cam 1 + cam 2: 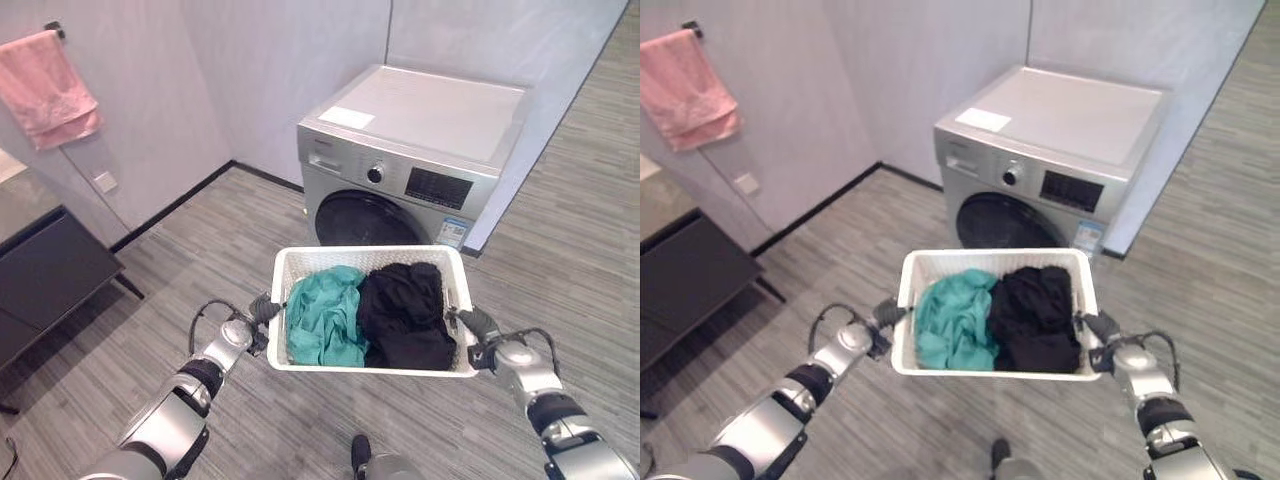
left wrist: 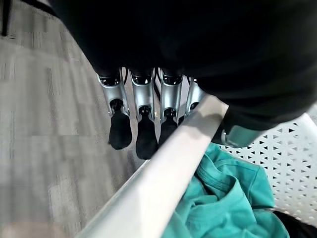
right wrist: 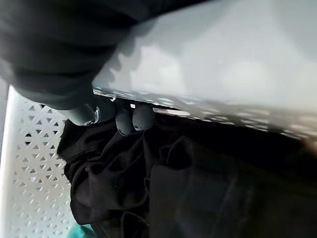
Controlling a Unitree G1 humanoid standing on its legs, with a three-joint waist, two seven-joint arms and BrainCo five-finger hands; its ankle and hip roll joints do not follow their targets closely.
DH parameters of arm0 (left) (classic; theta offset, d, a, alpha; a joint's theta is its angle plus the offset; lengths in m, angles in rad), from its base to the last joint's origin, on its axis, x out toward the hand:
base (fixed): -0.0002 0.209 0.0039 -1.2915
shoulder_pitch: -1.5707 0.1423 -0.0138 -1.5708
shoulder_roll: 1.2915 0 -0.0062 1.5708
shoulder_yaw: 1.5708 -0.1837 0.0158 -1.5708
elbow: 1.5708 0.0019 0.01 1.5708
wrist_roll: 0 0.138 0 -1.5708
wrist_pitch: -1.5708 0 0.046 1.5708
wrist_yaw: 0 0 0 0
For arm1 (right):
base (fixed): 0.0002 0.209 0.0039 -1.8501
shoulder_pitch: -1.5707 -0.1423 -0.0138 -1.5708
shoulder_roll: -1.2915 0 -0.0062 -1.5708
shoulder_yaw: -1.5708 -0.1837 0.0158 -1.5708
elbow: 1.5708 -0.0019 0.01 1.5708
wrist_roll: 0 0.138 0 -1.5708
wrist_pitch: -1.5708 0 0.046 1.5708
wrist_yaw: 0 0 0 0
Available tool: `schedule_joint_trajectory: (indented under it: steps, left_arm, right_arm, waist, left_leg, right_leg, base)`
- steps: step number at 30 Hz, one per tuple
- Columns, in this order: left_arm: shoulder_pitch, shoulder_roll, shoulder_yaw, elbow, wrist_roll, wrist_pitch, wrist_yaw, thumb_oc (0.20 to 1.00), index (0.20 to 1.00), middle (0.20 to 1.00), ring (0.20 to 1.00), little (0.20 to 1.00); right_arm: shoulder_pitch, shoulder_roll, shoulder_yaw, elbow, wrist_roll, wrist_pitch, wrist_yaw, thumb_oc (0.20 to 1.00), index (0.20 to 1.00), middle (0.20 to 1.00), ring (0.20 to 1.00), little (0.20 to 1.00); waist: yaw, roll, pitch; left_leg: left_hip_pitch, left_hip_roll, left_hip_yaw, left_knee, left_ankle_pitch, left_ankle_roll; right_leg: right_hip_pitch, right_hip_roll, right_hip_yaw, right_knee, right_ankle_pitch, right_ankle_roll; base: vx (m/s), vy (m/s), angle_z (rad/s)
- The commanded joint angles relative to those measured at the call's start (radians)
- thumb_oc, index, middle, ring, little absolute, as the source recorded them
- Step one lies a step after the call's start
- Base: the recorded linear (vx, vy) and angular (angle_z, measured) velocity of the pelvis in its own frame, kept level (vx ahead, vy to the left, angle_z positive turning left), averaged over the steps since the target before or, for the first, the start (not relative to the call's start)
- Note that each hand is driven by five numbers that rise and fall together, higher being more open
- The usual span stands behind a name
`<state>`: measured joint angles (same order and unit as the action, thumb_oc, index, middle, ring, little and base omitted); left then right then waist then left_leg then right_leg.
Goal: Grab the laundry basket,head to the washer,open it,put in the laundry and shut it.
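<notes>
You have the laundry basket point(image 1: 372, 262) lifted off the floor, carried level between both hands so the teal garment point(image 1: 325, 315) and the black clothes point(image 1: 407, 313) stay inside. Your left hand point(image 1: 263, 309) grips the left rim; the wrist view shows its thumb point(image 2: 143, 124) hooked over the edge. Your right hand point(image 1: 478, 326) clasps the right rim, fingers curled inside. The washer point(image 1: 410, 160) stands just ahead, door closed, so you'll likely need to set the basket down first.
</notes>
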<state>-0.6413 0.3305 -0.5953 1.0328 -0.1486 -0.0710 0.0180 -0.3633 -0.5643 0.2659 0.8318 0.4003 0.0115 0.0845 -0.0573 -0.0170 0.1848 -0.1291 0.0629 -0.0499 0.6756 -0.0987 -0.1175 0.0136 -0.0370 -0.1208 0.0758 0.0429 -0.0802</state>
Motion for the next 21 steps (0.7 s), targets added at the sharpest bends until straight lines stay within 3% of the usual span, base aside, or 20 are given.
schedule_joint_trajectory:
  steps: [1,2,4,6,9,17,18,21]
  left_arm:
    - [-0.099,0.084,0.016,-0.003,-0.04,-0.04,0.041,0.2,0.2,0.2,0.2,0.2]
    - [-0.099,0.084,0.013,-0.017,-0.049,-0.044,0.037,0.2,0.2,0.2,0.2,0.2]
    - [-0.096,0.084,0.008,-0.022,-0.054,-0.048,0.041,0.2,0.2,0.2,0.2,0.2]
    - [-0.091,0.072,0.0,-0.013,-0.051,-0.052,0.042,0.2,0.2,0.2,0.2,0.2]
    - [-0.09,0.078,0.002,-0.003,-0.045,-0.057,0.045,0.2,0.2,0.2,0.2,0.2]
    - [-0.069,0.082,0.005,-0.006,-0.044,-0.063,0.044,0.2,0.2,0.2,0.2,0.2]
    - [0.424,-0.031,0.206,-0.224,-0.014,-0.017,0.105,0.2,0.2,0.2,0.2,0.2]
    - [0.432,-0.034,0.213,-0.224,-0.018,-0.016,0.104,0.2,0.2,0.2,0.2,0.2]
  right_arm:
    - [-0.027,-0.105,-0.061,-0.022,0.069,-0.082,-0.04,0.2,0.2,0.2,0.2,0.2]
    - [-0.037,-0.106,-0.058,-0.006,0.054,-0.08,-0.043,0.2,0.2,0.2,0.2,0.2]
    - [-0.034,-0.106,-0.059,-0.002,0.046,-0.082,-0.047,0.2,0.2,0.2,0.2,0.2]
    - [-0.031,-0.09,-0.055,0.005,0.025,-0.084,-0.04,0.2,0.2,0.2,0.2,0.2]
    - [-0.027,-0.078,-0.054,0.011,0.009,-0.085,-0.037,0.2,0.2,0.2,0.2,0.2]
    - [-0.023,-0.072,-0.049,0.027,-0.01,-0.086,-0.029,0.2,0.2,0.2,0.2,0.2]
    - [0.229,0.161,0.014,0.058,-0.166,-0.05,-0.071,0.2,0.2,0.2,0.2,0.2]
    - [0.231,0.166,0.011,0.066,-0.165,-0.052,-0.074,0.2,0.2,0.2,0.2,0.2]
  waist:
    - [0.023,-0.02,-0.024]
    - [0.035,0.001,-0.037]
    - [0.041,0.007,-0.034]
    - [0.038,0.022,-0.067]
    - [0.042,0.033,-0.088]
    - [0.048,0.04,-0.099]
    - [0.068,0.029,-0.131]
    - [0.068,0.032,-0.137]
  left_leg:
    - [0.046,0.042,0.011,-0.166,0.107,0.026]
    - [0.045,0.087,0.0,-0.409,0.118,0.019]
    - [0.072,0.106,0.005,-0.488,0.148,0.005]
    - [0.14,0.104,0.03,-0.6,0.139,0.0]
    - [0.203,0.093,0.042,-0.679,0.132,0.002]
    - [0.231,0.079,0.049,-0.708,0.113,0.012]
    - [0.17,0.088,0.066,-0.755,0.109,-0.008]
    - [0.18,0.091,0.071,-0.761,0.107,-0.009]
  right_leg:
    - [-0.018,-0.042,0.068,0.052,-0.08,0.155]
    - [-0.006,-0.034,0.073,0.045,-0.104,0.17]
    - [0.002,-0.035,0.076,0.052,-0.115,0.171]
    - [0.026,-0.052,0.059,0.039,-0.113,0.182]
    - [0.053,-0.072,0.053,-0.008,-0.1,0.198]
    - [0.063,-0.092,0.055,-0.031,-0.089,0.214]
    - [0.072,-0.146,-0.043,-0.158,-0.029,0.231]
    - [0.073,-0.147,-0.04,-0.163,-0.028,0.234]
  base:
    - [0.21,0.095,-0.14]
    - [0.16,0.08,-0.13]
    - [0.15,0.09,-0.13]
    - [0.24,0.14,-0.25]
    - [0.2,0.139,0.01]
    - [0.04,0.053,0.08]
    - [0.0,0.0,0.0]
    - [0.01,0.016,-0.04]
